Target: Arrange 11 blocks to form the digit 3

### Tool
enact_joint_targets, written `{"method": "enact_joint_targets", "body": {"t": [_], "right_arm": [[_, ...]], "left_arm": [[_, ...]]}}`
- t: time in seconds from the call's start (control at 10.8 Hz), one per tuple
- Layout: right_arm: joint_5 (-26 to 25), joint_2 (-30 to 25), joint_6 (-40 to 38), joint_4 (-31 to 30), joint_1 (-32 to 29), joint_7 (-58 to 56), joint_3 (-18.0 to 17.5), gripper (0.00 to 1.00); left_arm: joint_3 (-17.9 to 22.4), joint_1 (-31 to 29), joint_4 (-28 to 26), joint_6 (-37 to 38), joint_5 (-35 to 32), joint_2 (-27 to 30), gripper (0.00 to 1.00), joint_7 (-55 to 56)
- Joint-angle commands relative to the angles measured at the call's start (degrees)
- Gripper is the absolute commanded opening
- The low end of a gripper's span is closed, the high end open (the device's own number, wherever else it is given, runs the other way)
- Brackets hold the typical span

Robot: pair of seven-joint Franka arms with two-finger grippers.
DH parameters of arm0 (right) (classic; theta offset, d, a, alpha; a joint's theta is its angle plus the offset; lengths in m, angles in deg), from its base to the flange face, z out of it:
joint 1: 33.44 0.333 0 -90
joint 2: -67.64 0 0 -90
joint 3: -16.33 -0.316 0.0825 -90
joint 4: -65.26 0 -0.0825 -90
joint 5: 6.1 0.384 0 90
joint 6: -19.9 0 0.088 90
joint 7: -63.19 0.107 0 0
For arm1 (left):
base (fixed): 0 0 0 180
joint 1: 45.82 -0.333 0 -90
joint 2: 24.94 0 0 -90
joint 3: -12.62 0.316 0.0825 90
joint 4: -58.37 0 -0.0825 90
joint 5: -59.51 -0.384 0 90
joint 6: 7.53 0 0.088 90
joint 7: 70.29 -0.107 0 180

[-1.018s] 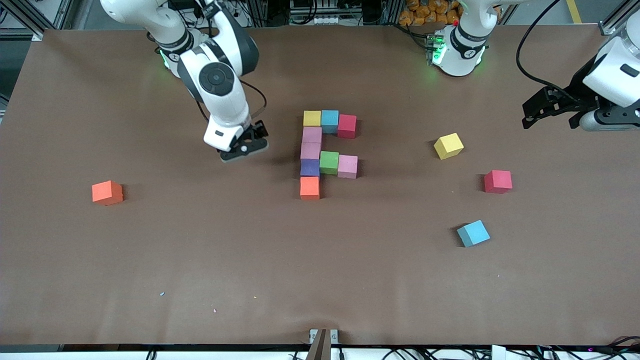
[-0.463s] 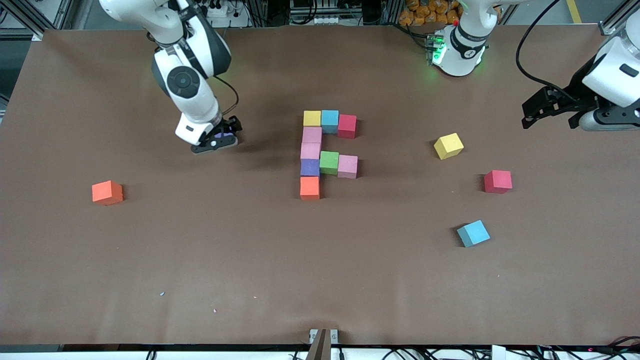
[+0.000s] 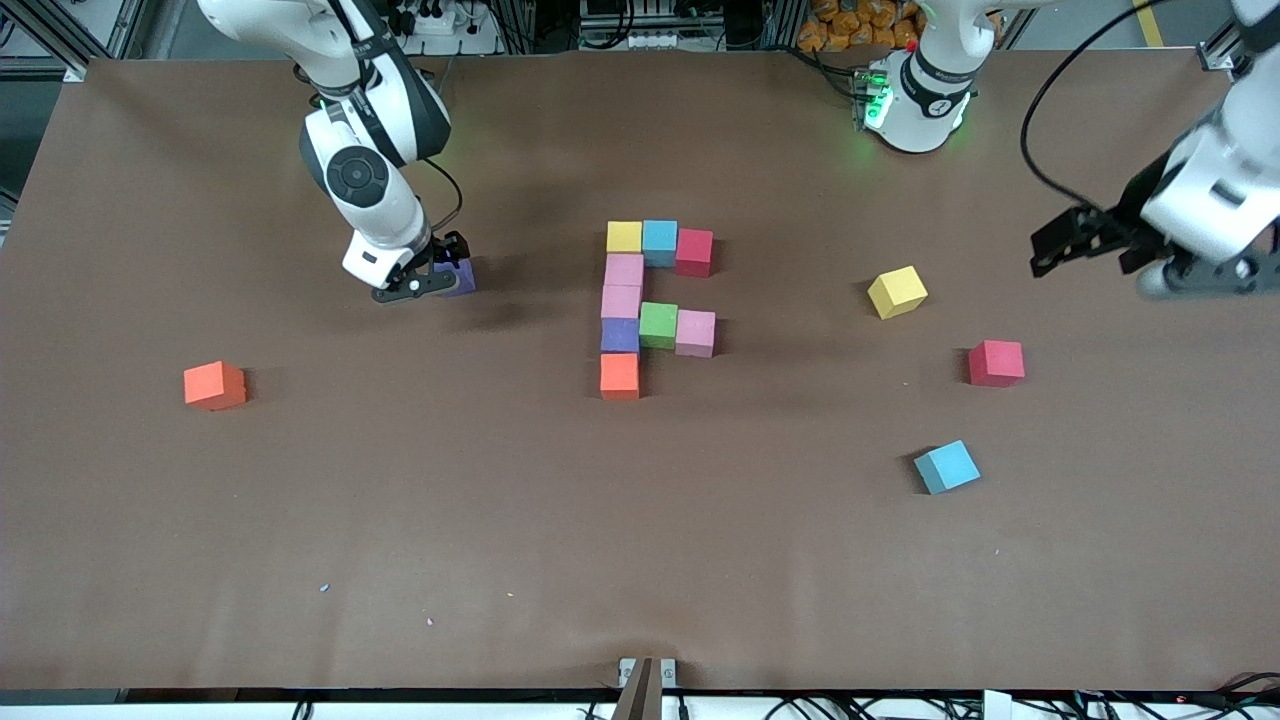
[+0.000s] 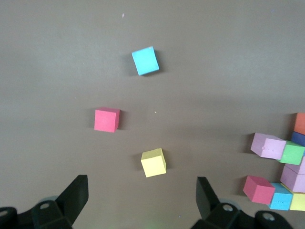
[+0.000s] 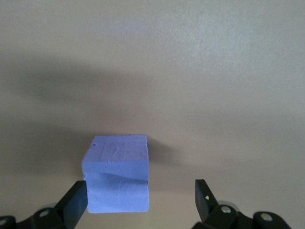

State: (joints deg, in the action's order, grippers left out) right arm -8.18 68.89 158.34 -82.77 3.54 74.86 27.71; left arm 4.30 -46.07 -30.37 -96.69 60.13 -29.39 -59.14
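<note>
The partly built digit 3 (image 3: 650,300) is a cluster of several blocks in the middle of the table. It also shows at the edge of the left wrist view (image 4: 281,167). A loose purple block (image 3: 460,277) (image 5: 116,174) rests on the table toward the right arm's end. My right gripper (image 3: 425,283) (image 5: 140,194) is open and low around it, the block close to one finger (image 5: 76,202). My left gripper (image 3: 1048,250) (image 4: 143,191) hangs open and empty in the air near a loose yellow block (image 3: 897,291) (image 4: 153,162).
A red block (image 3: 995,362) (image 4: 106,119) and a light blue block (image 3: 946,466) (image 4: 145,60) lie loose toward the left arm's end. An orange block (image 3: 214,385) sits alone toward the right arm's end. The brown table (image 3: 640,560) is bare nearer the front camera.
My right arm swung away from the figure toward its own end and came down around the purple block. My left arm shifted slightly toward the loose blocks.
</note>
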Motion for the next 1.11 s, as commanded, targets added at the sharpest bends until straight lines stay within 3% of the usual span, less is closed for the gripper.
{"method": "enact_joint_targets", "body": {"t": [0.0,0.56,0.83,1.02], "right_arm": [[0.8,1.0,3.0,-1.1,-1.0,-0.2,-1.1,1.00],[0.8,2.5,5.0,-1.6,-1.0,-0.2,-1.2,1.00],[0.8,4.5,8.9,-2.8,-0.8,-0.2,-1.2,1.00],[0.8,5.3,10.0,-3.1,-0.7,-0.2,-1.2,1.00]], "left_arm": [[0.1,-0.2,1.1,-2.3,1.0,-6.1,1.00,0.8],[0.2,-1.0,1.2,-21.6,-1.8,-24.0,1.00,1.1],[2.4,-1.2,1.5,-33.1,-4.0,-29.7,1.00,3.0],[3.0,-1.1,5.3,-34.1,-4.1,-33.5,1.00,5.3]]}}
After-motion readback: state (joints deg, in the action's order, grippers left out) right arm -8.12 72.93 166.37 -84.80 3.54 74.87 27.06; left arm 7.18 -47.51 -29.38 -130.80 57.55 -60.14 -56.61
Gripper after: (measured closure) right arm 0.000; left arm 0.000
